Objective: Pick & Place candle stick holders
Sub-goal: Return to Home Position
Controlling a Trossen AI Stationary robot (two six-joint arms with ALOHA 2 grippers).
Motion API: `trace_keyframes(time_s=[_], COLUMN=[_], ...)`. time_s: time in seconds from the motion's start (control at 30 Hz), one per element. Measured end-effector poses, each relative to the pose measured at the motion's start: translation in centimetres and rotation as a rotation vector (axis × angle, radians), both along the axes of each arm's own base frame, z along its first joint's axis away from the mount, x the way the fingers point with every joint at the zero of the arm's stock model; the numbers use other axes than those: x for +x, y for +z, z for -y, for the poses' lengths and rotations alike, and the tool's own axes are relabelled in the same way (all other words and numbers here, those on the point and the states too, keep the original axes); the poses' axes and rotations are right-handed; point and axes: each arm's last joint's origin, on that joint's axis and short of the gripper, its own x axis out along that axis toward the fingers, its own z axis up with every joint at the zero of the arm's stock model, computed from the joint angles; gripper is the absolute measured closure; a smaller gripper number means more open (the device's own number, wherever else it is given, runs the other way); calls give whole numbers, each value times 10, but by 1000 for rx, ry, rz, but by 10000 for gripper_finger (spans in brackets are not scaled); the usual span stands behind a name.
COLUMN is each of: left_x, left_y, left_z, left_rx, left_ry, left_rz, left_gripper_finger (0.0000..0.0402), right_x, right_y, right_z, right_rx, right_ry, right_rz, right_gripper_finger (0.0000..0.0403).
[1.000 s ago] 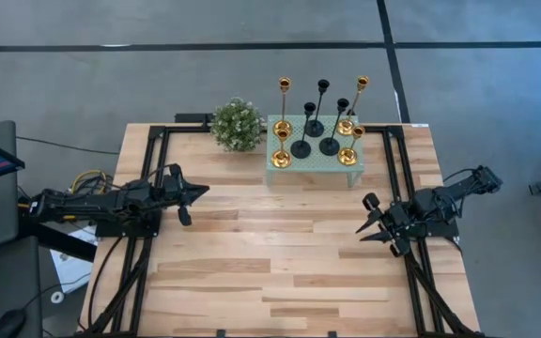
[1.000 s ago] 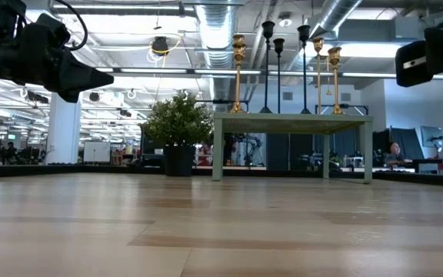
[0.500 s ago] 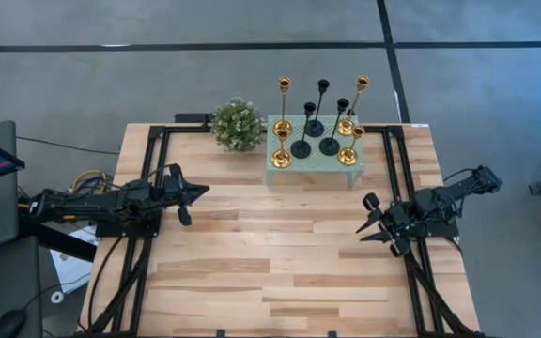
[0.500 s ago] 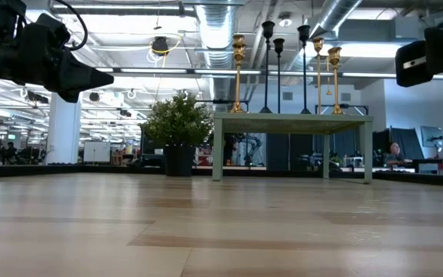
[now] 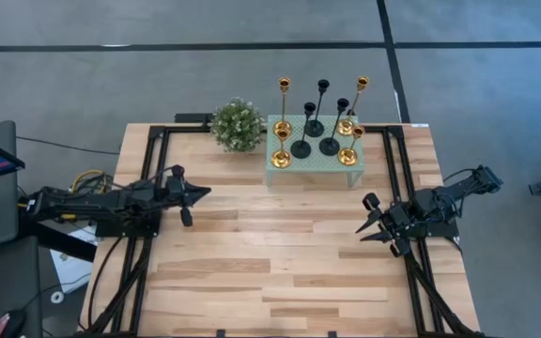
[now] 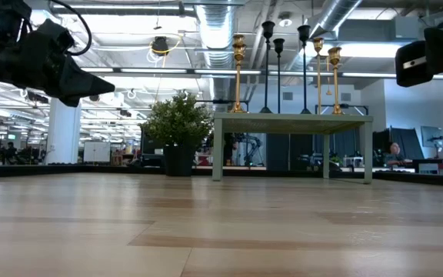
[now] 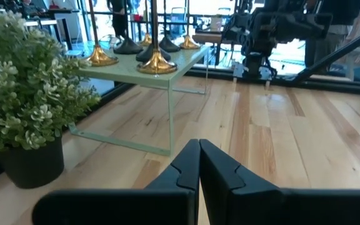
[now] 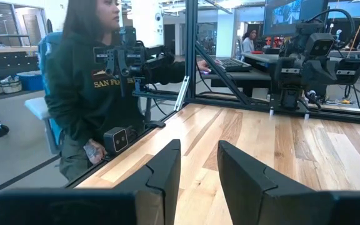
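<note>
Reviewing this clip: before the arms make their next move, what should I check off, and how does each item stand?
1. Seven slim gold and black candle stick holders upright on the mint green perforated stand: ok.
2. Left hand shut, holding nothing: ok.
3. Right hand open, holding nothing: ok.
4. Both hands apart from the stand, over the wooden table: ok.
5. Seated person in a dark hoodie outside the table frame: ok.
6. Arms fully at home pose: cannot tell.
</note>
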Motion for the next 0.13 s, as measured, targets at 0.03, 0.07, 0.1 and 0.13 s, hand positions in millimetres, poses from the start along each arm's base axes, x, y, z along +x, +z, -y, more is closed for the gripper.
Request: trace_keyframes(time_s=[0.03, 0.07, 0.1, 0.13], left_x=[0, 1, 1, 2], left_y=[-1, -1, -2, -2], left_z=[0, 0, 0, 0], left_rx=[0, 0, 0, 0], left_ry=[0, 0, 0, 0], left_rz=[-7, -13, -20, -27], left_gripper_finger=[394, 394, 394, 394], right_x=[0, 0, 0, 0], right_y=[0, 0, 0, 0], right_z=[0, 0, 0, 0], right_rx=[0, 0, 0, 0], right_ry=[0, 0, 0, 0], right_rz=[0, 0, 0, 0], right_gripper_finger=[305, 305, 305, 305])
